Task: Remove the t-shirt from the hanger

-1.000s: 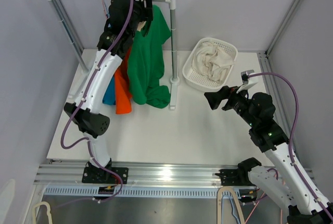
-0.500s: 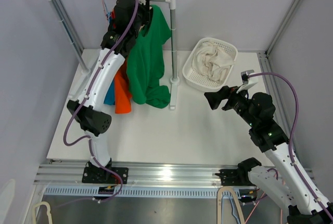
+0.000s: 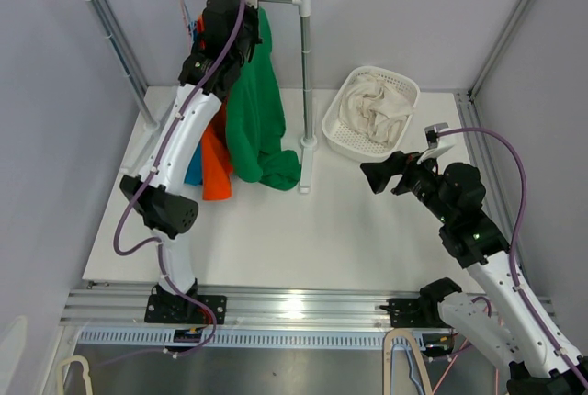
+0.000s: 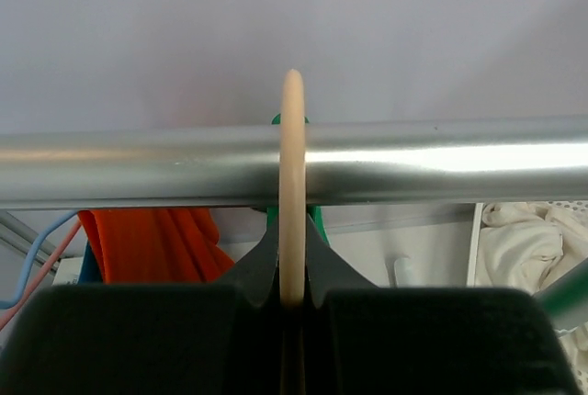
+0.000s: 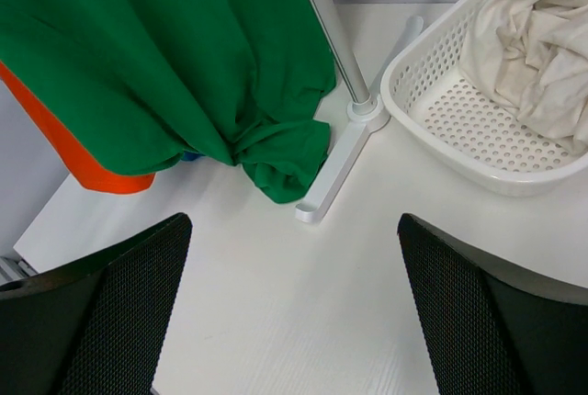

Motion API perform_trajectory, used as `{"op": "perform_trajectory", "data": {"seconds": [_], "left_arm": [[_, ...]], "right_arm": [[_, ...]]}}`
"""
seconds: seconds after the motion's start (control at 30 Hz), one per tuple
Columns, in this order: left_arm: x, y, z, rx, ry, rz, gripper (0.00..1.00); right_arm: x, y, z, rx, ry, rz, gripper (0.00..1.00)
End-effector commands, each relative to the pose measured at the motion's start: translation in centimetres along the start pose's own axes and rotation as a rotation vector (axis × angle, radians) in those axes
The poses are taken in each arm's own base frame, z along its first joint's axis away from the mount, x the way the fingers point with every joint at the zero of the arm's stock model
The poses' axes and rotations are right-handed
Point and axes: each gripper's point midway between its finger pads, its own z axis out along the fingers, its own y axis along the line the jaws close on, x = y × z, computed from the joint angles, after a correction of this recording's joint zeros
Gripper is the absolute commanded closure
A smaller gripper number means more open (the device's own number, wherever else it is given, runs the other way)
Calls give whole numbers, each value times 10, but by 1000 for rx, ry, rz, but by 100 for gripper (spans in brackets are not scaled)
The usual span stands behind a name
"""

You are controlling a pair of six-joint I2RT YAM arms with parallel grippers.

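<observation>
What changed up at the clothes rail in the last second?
The left gripper closed on the wooden hanger hook where it loops over the rail, after edging slightly downward. The green t-shirt swung with it and now hangs narrower. The right gripper stayed open, parked near the basket; the orange shirt didn't move.

Robotics lab cell: grey panel walls, aluminium frame post at 2 o'clock, slotted mounting rail at 6 o'clock, white table.

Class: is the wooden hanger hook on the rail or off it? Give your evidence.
On. The hanger hook loops over the rail; the left tool is shut on it below.
</observation>
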Motion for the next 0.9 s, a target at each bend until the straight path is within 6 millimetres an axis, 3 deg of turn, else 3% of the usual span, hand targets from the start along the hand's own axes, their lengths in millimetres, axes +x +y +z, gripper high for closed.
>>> {"op": "perform_trajectory", "data": {"seconds": [0.0,0.07,0.2,0.33,0.47,0.53,0.57,0.7,0.73,0.87], "left_arm": [[-59,11,-19,-20,-150,-56,99],[-92,20,-37,-31,-234,-84,99],[-113,39,-62,-90,-283,-144,99],[-108,55,-80,-168,-257,-197,99],[-97,72,-95,-304,-233,-239,99],[-89,72,-102,-363,-204,-274,99],[-82,84,-111,-462,-190,-298,99],[-64,67,-131,-529,-126,-269,99],[-56,64,-133,-537,-103,-251,99],[-38,46,-148,-521,-45,-266,99]], "right_arm": [[-6,2,1,-5,-23,-5,1],[-5,2,2,-8,-16,-5,1],[-4,1,4,-2,-10,-3,1],[-2,1,8,-5,11,-1,0],[7,16,18,-88,92,-8,1],[4,37,19,-166,106,-28,0],[4,46,19,-195,112,-40,0],[1,104,20,-359,130,-117,1],[-8,122,18,-421,103,-145,1],[-1,193,5,-695,105,-187,0]]}}
